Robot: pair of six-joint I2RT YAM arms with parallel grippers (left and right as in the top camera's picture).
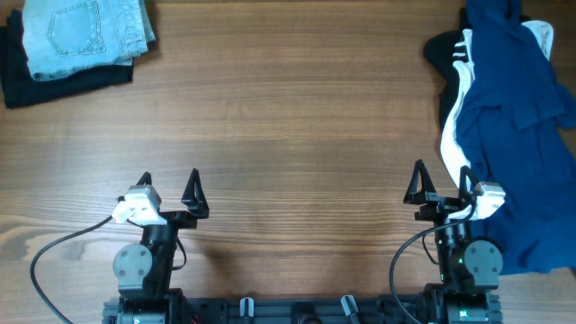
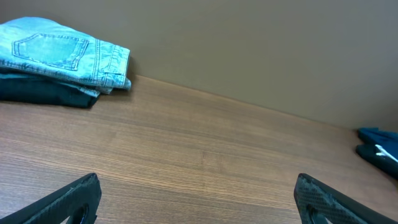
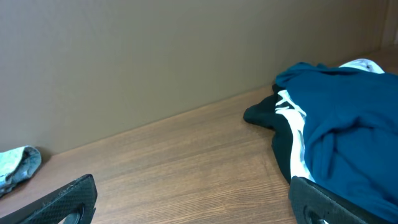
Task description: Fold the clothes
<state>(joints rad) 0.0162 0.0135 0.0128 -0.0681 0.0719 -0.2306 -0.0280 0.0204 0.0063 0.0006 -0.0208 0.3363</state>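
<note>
We see the left claw point(image 1: 168, 180) released, its two dark fingers point(image 2: 71, 200) spread wide with nothing between them, high over the near part of the bench point(image 1: 297, 126). Bare wood grain lies all around it.

The right claw point(image 1: 442, 173) is also released and empty, its fingers just as far apart. Its outer finger point(image 3: 323, 199) stands right at the edge of a loose heap of clothes. We cannot tell whether it touches the cloth.

That heap fills the right side of the bench, unfolded and rumpled. A blue garment point(image 1: 522, 135) lies on top. Under it is a dark garment point(image 1: 443, 49) that pokes out toward the far middle of the bench, with white stripes point(image 1: 453, 117) running along its edge. A scrap of white cloth point(image 1: 540, 34) shows at the far right corner.

Well apart from both claws, in the far left corner, the light-blue jeans point(image 1: 81, 36) lie folded. A stitched back pocket faces up, and the hems lie along the right side of the fold. The jeans rest on a folded black garment point(image 1: 22, 81), whose edges show on the left and near sides. We can read no lettering on either stack.
</note>
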